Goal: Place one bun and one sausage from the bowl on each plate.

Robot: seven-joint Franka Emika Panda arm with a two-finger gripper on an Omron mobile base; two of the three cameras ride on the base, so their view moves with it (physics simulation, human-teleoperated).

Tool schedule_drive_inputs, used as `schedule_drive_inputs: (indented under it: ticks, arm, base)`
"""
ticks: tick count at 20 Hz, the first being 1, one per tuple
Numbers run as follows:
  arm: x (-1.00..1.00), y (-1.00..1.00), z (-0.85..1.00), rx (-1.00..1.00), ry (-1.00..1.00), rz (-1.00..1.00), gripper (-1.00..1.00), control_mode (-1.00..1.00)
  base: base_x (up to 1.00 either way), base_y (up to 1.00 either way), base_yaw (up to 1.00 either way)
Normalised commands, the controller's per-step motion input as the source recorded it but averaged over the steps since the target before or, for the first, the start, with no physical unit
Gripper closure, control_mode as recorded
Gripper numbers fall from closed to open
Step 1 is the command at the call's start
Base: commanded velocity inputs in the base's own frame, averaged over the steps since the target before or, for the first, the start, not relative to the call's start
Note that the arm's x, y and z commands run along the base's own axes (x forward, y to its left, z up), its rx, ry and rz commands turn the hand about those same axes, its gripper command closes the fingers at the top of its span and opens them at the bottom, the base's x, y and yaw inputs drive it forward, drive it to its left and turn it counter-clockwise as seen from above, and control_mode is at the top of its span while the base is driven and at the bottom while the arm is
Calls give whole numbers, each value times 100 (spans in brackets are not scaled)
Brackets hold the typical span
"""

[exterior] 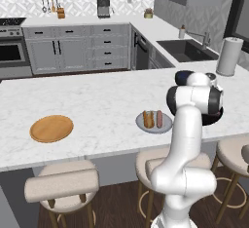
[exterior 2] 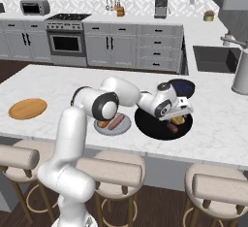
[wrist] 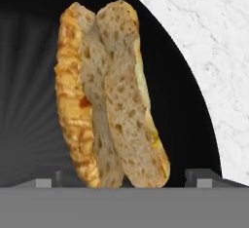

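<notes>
One bun (wrist: 109, 100) sits right between the wide-open hand's (exterior 2: 178, 118) fingers in the bowl (exterior 2: 150, 124). It's soft, so squeezing off-centre could squash it or let it slip out.

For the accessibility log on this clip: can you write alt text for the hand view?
A split bun, crumb side up, lies in the black bowl right in front of the open gripper, its finger tips either side of the bun's near end. White marble counter shows past the bowl's rim.
</notes>
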Motion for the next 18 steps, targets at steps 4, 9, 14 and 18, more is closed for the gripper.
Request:
schedule_drive_inputs:
  ticks: [4,9,14,18]
  arm:
    - [0,3,-51,-3,5,3,-100,-100]
    - [2,12,-41,-3,5,1,-100,-100]
    - [0,29,-41,-1,13,0,-100,-100]
    - [2,46,-8,0,7,1,-100,-100]
  base:
    - [0,0,0]
    - [0,0,0]
    - [0,0,0]
    - [0,0,0]
